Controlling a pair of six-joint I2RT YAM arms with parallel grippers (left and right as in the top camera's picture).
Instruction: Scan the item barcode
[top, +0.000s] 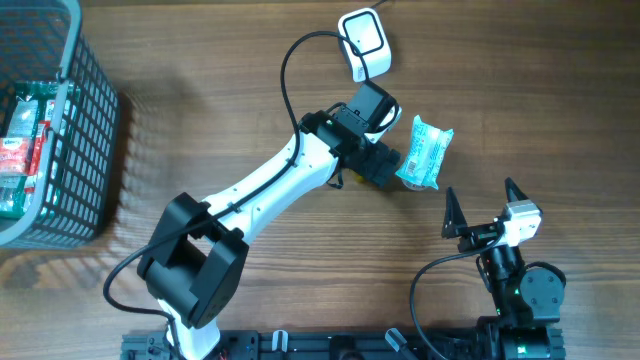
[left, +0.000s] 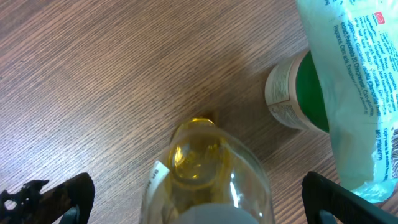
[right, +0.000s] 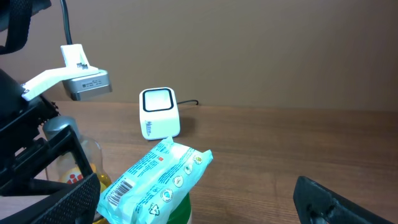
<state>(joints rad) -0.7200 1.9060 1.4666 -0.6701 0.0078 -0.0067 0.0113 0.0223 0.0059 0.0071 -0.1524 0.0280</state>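
A clear bottle of yellow liquid (left: 202, 168) with a grey cap stands on the table between the fingers of my left gripper (left: 199, 194), which is open and apart from its sides. Right beside it stands a green tub (left: 305, 93) with a pale blue packet (top: 425, 152) lying across its top, the packet's barcode (right: 121, 186) facing my right wrist camera. The white scanner (top: 364, 42) stands behind them. My right gripper (top: 480, 195) is open and empty, near the front right, pointing at the packet (right: 155, 180).
A grey wire basket (top: 85, 130) with several packaged goods stands at the far left. The scanner's black cable (top: 290, 60) runs off over the table behind it. Bare wood lies to the right of the packet.
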